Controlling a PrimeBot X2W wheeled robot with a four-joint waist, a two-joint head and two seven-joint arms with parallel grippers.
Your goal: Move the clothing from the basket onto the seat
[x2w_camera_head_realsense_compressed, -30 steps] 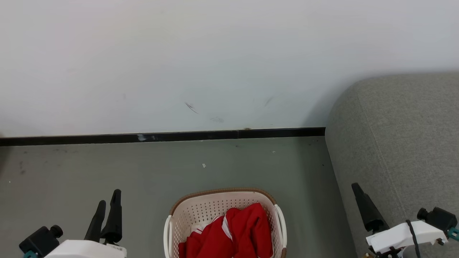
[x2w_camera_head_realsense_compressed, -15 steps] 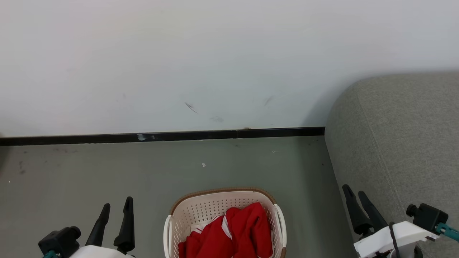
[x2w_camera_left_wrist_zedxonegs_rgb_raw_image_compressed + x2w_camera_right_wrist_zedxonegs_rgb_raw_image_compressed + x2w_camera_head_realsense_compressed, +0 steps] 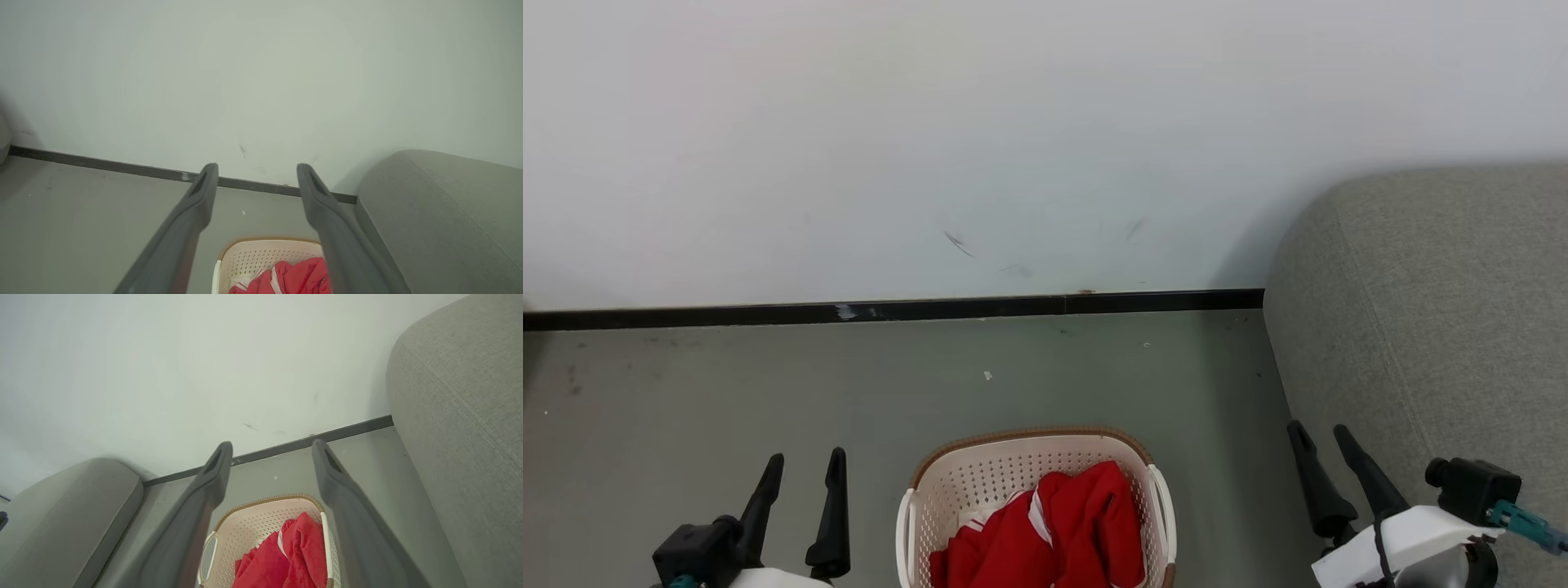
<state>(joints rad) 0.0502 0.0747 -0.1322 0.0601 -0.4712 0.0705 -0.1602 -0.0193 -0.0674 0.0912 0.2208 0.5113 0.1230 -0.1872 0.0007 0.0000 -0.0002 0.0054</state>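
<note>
Red clothing (image 3: 1054,531) heaped in the basket (image 3: 1029,434), with a gripper standing off on either side.

The cream basket with its brown rim stands on the grey-green floor (image 3: 849,384) at bottom centre, cut by the lower edge, the clothing piled toward its right wall. The left gripper (image 3: 807,457) hangs at lower left, fingers parted and holding nothing, apart from the basket. The right gripper (image 3: 1316,429) hangs at lower right, likewise parted and empty, just before the rounded end of the grey seat (image 3: 1437,310). A black baseboard (image 3: 931,311) runs under the pale wall (image 3: 1013,122).
</note>
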